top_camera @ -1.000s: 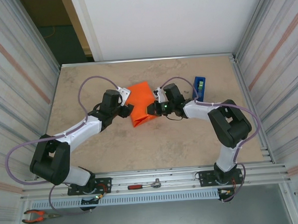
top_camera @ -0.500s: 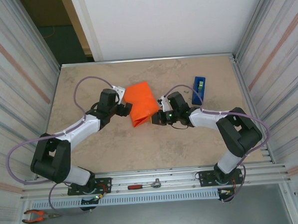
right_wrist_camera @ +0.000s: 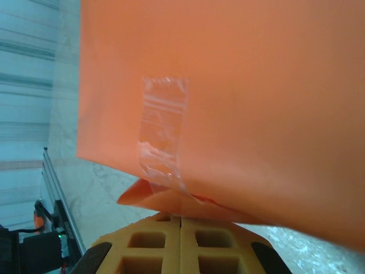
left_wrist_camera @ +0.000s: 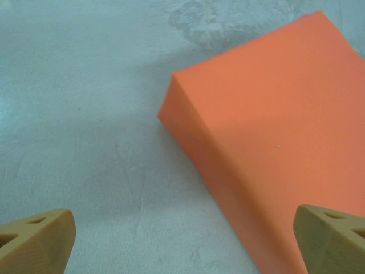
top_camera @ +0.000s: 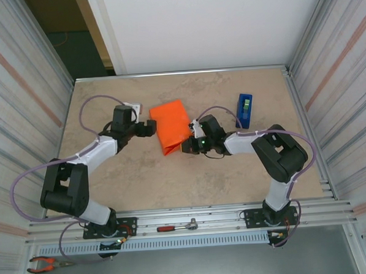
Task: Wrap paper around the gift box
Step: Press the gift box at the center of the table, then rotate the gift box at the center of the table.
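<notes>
The paper lies near the middle of the worktop, folded into a flat, box-shaped parcel with sharp edges. It covers the gift box completely, so the box itself is hidden. From above, the parcel sits at a slant, its far end toward the back wall and its near end pointing toward the arms. In the left wrist view the paper shows a smooth top face and one clean side wall resting on the worktop. In the right wrist view a strip of clear tape is stuck across the paper, wrinkled at its lower end, and a small flap of paper juts out below the taped edge.

The left end effector is just beside the parcel's left side, released, its jaws spread wide and apart from the paper. The right end effector is at the parcel's near right corner, clenched, with its fingers pressed together right below the flap; I cannot tell whether any paper is pinched between them.

A blue tape dispenser stands upright to the right of the parcel, well apart from it.
</notes>
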